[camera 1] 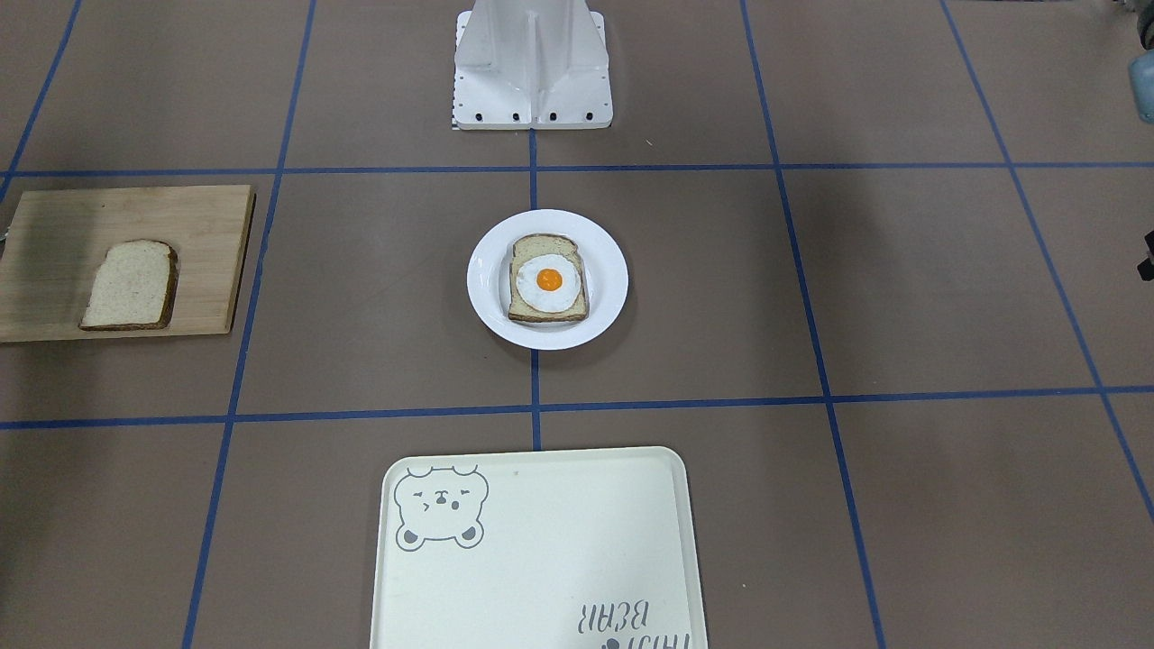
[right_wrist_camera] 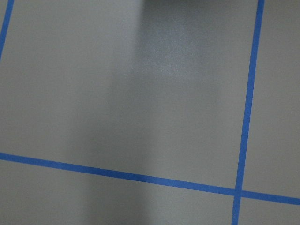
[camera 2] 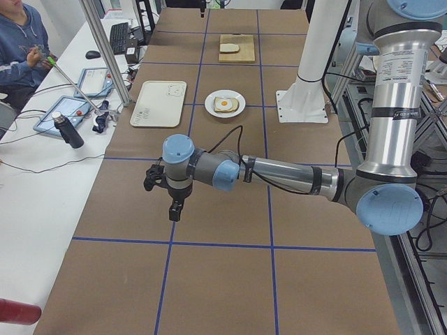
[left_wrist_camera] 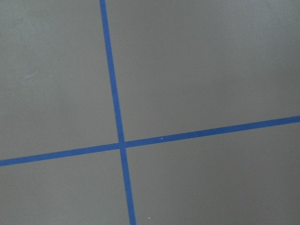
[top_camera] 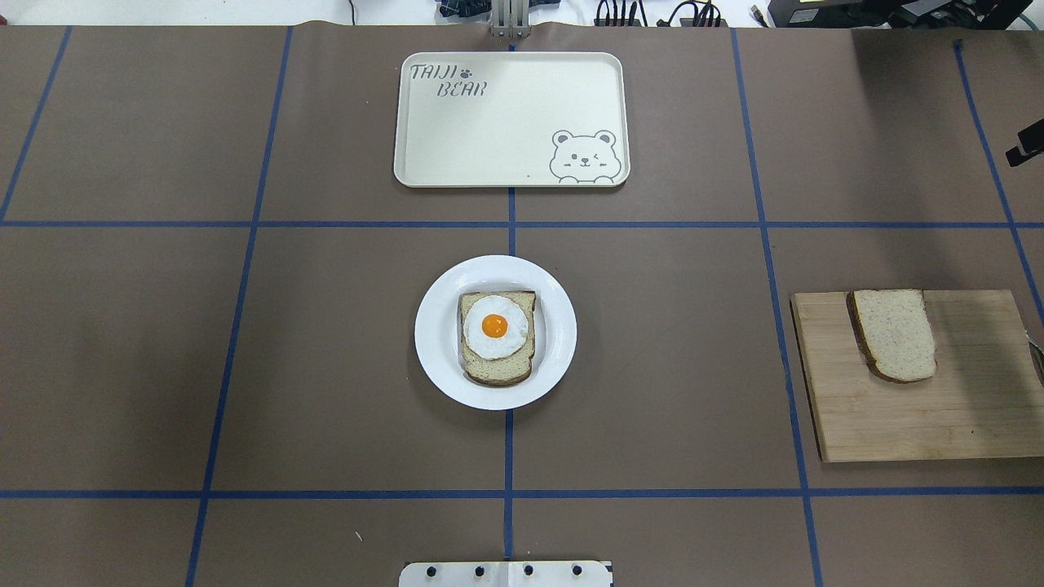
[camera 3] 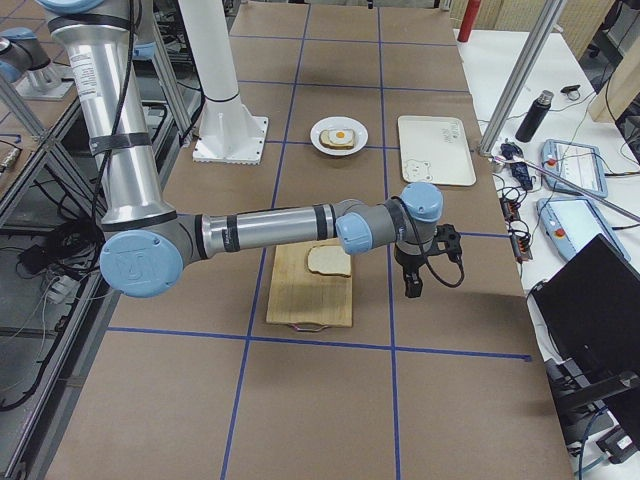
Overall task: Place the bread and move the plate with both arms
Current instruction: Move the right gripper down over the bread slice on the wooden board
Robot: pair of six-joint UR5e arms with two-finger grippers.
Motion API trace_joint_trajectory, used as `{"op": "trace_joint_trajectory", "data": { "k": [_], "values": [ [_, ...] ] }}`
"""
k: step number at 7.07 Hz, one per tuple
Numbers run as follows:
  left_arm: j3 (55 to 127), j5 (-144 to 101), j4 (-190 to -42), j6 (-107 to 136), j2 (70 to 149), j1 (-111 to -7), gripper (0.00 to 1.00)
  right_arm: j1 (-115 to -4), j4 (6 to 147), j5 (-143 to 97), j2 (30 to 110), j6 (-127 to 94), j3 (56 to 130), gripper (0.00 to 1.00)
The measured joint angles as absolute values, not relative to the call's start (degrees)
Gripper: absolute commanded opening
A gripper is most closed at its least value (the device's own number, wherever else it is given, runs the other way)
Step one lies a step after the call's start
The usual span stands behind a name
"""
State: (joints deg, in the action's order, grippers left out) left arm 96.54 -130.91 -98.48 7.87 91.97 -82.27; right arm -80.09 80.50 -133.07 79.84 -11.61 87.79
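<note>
You'll find the bread (top_camera: 895,333) lying flat on the wooden board (top_camera: 938,416), well apart from the plate (top_camera: 432,334) that holds the egg slice (top_camera: 495,336). The left gripper (camera 2: 174,211) and right gripper (camera 3: 413,288) hang above the table (top_camera: 652,367); you can't tell whether their fingers are apart or together.

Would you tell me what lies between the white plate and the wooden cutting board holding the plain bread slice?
Only the bare brown table, crossed by one blue tape line; the overhead view shows it clearly.
</note>
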Motion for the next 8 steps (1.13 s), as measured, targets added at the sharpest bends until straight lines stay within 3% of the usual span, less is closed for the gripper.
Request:
{"op": "trace_joint_trajectory", "data": {
  "k": [8],
  "values": [
    [101.3, -136.4, -98.1, 8.7, 88.7, -82.3, 0.98, -78.5, 79.5, -135.3, 82.7, -12.4, 91.7, 1.00]
  ]
}}
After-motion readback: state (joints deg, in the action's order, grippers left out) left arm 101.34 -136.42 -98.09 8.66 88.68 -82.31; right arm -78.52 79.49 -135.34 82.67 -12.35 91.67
